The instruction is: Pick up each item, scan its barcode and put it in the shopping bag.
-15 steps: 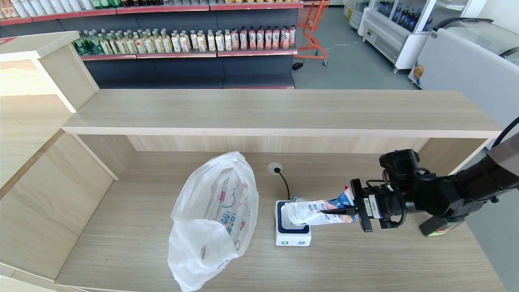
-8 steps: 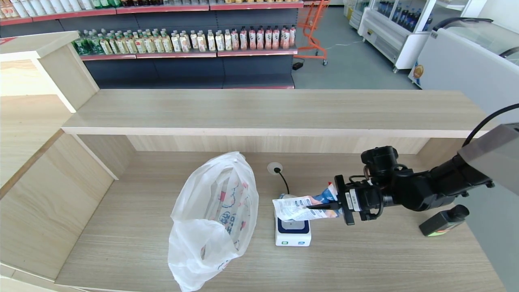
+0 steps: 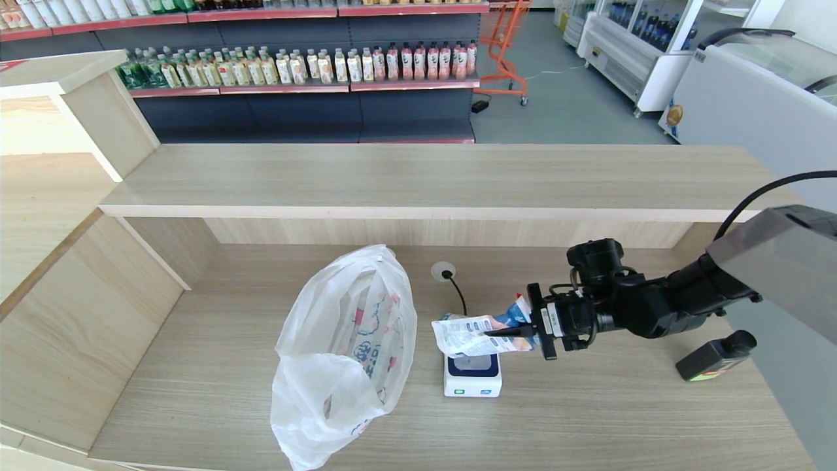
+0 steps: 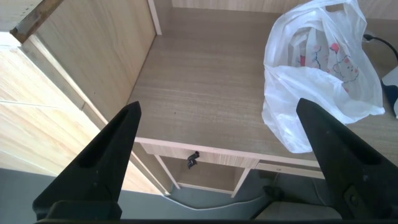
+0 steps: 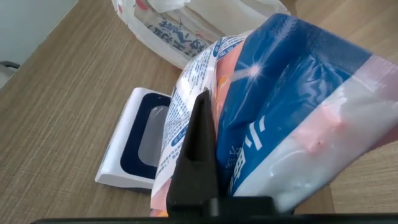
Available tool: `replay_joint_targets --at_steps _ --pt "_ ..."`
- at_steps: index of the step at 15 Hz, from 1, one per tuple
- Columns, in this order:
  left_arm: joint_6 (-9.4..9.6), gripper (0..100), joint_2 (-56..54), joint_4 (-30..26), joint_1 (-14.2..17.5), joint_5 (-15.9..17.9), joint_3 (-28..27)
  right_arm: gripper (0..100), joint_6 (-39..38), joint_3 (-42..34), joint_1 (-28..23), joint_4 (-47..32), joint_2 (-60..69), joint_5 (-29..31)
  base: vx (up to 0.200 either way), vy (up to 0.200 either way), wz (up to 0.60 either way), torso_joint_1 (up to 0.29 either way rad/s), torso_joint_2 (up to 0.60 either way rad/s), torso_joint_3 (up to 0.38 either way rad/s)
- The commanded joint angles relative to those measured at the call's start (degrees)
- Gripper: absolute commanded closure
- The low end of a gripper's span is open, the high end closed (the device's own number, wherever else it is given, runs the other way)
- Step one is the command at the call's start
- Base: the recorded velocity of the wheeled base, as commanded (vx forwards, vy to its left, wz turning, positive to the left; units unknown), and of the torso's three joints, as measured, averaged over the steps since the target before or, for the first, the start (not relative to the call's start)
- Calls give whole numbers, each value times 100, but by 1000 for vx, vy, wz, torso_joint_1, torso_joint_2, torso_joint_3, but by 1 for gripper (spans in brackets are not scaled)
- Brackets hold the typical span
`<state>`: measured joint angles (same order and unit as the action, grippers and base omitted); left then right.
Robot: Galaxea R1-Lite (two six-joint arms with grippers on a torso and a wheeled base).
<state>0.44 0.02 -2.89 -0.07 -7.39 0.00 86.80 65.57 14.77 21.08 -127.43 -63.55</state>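
The right gripper [image 3: 498,332] pinches a packet [image 3: 465,329] by its blue end and holds it flat in the air over the scanner [image 3: 472,381], with the printed white end reaching toward the bag [image 3: 346,340]. The bag stands just beside the scanner on the tabletop [image 3: 588,418], its mouth slumped and half folded. The left gripper [image 4: 219,112] hangs spread and empty near the tabletop's front edge, well apart from the packet

The main risk is probably a missed scan. The packet is limp and gripped at one end only, so its free end may droop or curl and turn the barcode away from the window. Whether the barcode faces down cannot be told. The drop is the next likely trouble: nothing holds the thin bag open, so the packet's edge could catch the sagging rim, push the bag over, or slide down outside it. A low swing toward the bag could also knock the scanner or snag its cable [image 3: 458,294]. A dark bottle [image 3: 716,356] sits close under the right arm, near the tabletop's edge, and a careless elbow could nudge it off
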Motion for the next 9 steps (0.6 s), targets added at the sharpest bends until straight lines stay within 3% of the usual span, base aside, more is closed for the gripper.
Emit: replay_joint_targets --at_steps 1,3,6,7,9 --pt "0 0 6 -1 -1 -8 0 100 -260 -53 -115 -25 350 -17 0 0 0 0 0 0" --pt "0 0 6 -1 -1 0 0 100 -1543 -449 -449 -34 1343 -43 0 0 0 0 0 0" --pt "0 0 -2 -1 -1 -8 0 100 -4944 -1214 -581 -25 3277 53 0 0 0 0 0 0" --pt "0 0 6 -1 -1 -8 0 100 -6263 -1442 -467 -51 3910 466 0 0 0 0 0 0" --pt "0 0 6 -1 -1 -8 0 100 -8979 -1864 315 -42 4885 1837 0 0 0 0 0 0"
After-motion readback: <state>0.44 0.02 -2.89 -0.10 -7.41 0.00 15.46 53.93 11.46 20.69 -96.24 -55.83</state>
